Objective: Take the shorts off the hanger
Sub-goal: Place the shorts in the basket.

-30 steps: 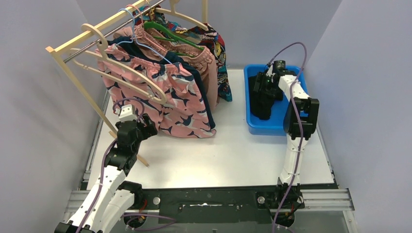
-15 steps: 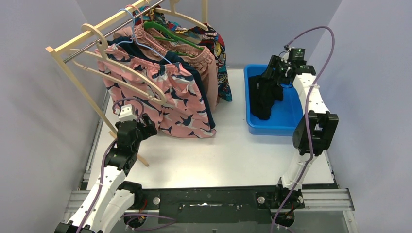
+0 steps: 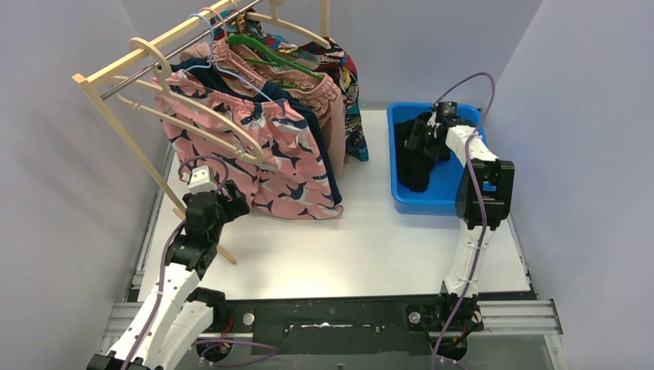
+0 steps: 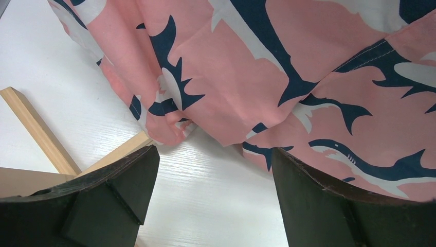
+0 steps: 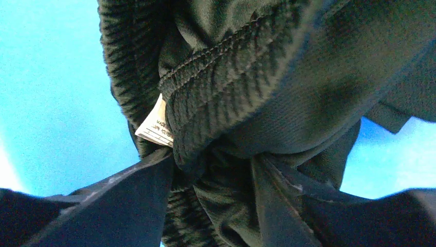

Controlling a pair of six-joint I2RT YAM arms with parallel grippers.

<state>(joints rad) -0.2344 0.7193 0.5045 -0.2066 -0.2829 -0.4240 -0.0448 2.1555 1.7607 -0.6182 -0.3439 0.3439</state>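
Black shorts (image 3: 416, 163) lie bunched in the blue bin under my right gripper (image 3: 424, 139). In the right wrist view the gripper (image 5: 213, 175) is partly open at the black shorts' (image 5: 288, 77) fabric, with a white label beside it. Pink shorts with navy shark print (image 3: 287, 154) hang at the front of the rack, then navy shorts (image 3: 318, 135), dusty pink shorts (image 3: 333, 100) and comic-print shorts (image 3: 352, 85). My left gripper (image 3: 231, 202) is open and empty, low by the pink shorts' hem (image 4: 257, 67); in the left wrist view the gripper (image 4: 213, 172) frames bare table.
A wooden clothes rack (image 3: 116, 71) stands at the back left, its leg (image 4: 36, 128) on the table beside my left gripper. A wooden hanger (image 3: 202, 127) hangs in front of the pink shorts. Grey walls enclose the white table (image 3: 347, 247).
My right gripper rose from the black shorts half a second ago and has now come back down and left, reaching down to them in the bin. The left arm has not moved.
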